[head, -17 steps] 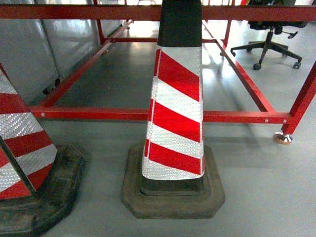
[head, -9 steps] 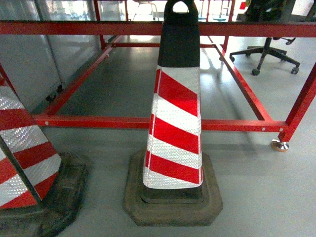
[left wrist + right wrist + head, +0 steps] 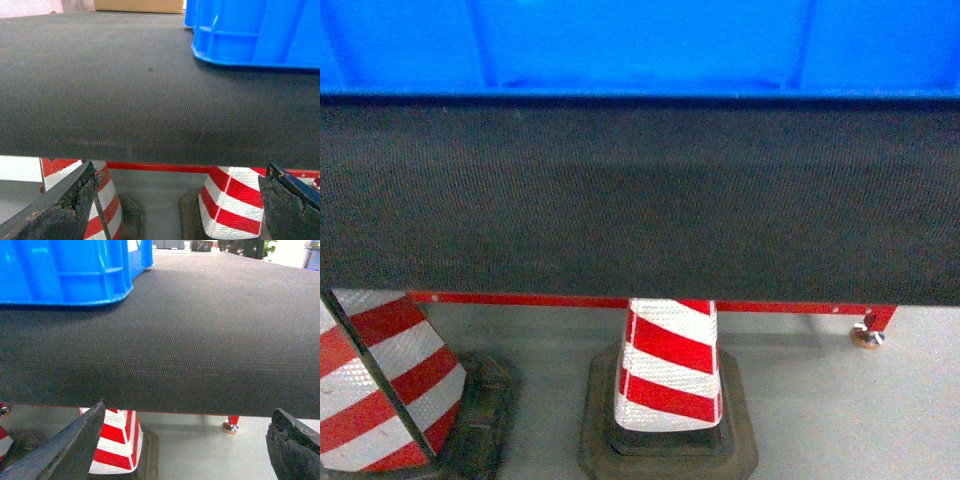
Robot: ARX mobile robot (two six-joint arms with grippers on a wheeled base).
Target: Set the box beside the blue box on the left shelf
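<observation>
Box (image 3: 640, 45) resting on dark mat surface (image 3: 640, 200), centred ahead — handy for a two-armed lift. Left gripper (image 3: 175, 207) and right gripper (image 3: 195, 445) both spread wide, empty, held low before the mat's edge, flanking the box. Striped cones (image 3: 670, 375) below. Left shelf not in view.

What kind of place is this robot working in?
Probably a factory or warehouse floor: a blue plastic crate sits on a dark belt-like surface held by a red metal frame, with striped traffic cones on the grey floor below.
</observation>
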